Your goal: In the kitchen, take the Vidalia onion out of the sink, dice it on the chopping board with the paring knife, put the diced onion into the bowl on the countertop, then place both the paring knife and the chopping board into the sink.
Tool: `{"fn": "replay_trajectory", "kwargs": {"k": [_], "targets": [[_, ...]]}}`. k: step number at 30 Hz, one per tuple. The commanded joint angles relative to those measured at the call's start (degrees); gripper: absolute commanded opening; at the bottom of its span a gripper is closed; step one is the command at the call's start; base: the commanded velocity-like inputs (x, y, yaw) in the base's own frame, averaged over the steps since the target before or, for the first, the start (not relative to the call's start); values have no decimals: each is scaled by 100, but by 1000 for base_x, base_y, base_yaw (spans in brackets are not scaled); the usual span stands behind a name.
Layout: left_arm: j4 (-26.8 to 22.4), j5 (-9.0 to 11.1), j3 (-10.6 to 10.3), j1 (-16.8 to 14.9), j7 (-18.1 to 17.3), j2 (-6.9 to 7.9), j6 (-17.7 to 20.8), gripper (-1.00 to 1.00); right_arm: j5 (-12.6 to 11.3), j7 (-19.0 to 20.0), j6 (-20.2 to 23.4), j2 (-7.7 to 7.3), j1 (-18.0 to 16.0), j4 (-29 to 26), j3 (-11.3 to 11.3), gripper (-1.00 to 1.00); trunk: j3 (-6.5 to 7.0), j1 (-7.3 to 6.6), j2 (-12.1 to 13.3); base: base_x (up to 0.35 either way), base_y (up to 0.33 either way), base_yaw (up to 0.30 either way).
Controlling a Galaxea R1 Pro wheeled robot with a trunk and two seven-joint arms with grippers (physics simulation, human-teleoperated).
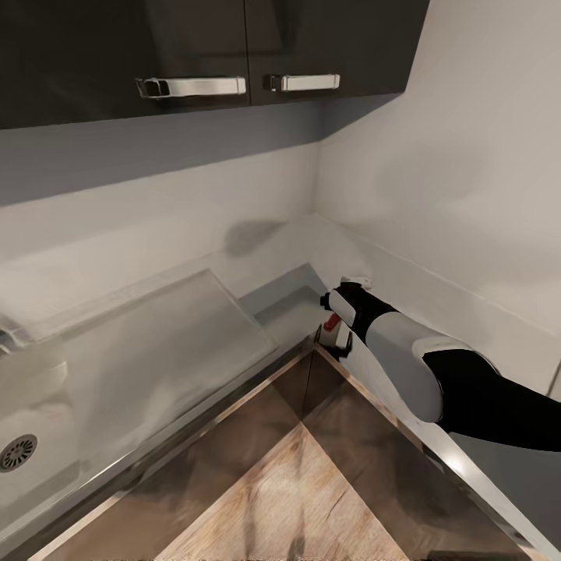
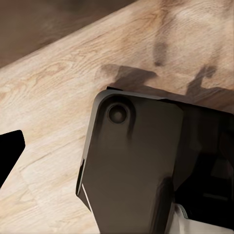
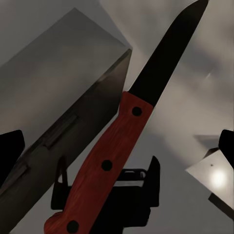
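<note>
One arm seen: right arm (image 1: 405, 366), head view, reaches from near the robot over the desk (image 1: 288, 312) edge toward the inner corner where the two desk runs meet; forearm white, upper part black, wrist end lowest and nearest the corner.
Right claw: (image 1: 336, 331) sits at that corner, just above the metal front edge; red bit visible at it. Wrist view: black finger tips at both frame edges, wide apart, yet the knife sits fixed in front of the cam w/ handle base over the claw body. Grasping or released: can't tell.
Paring knife: (image 3: 129, 131) at the right claw, by the desk corner. Handle red w/ three dark rivets, blade dark, pointed. Long axis runs straight away from the claw, tip farthest out, aimed at the grey desk and wall beyond.
Sink: (image 1: 47, 405) well apart from the corner, at the other end of the long run; round drain (image 1: 17, 452) in basin, flat drainboard (image 1: 171, 335) between basin and corner.
Left claw: (image 2: 9, 156) wrist view, one dark finger tip over wood floor (image 2: 48, 97) beside dark robot base (image 2: 131, 161). State: can't tell.
Above corner: dark wall cabinets (image 1: 195, 47) w/ chrome handles.
</note>
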Motion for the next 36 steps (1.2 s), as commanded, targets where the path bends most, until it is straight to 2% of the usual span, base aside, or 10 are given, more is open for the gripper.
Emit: {"fn": "replay_trajectory", "kwargs": {"k": [1,36], "targets": [[-6,57,2,4,-33,0,-2,100,-42,-29,27,1,-3,-9,18,100,-18,3,-11,0,0,0],[3,59,2,3,-33,0,-2,100,-42,-36,27,1,-3,16,21,100,-335,3,-11,0,0,0]]}}
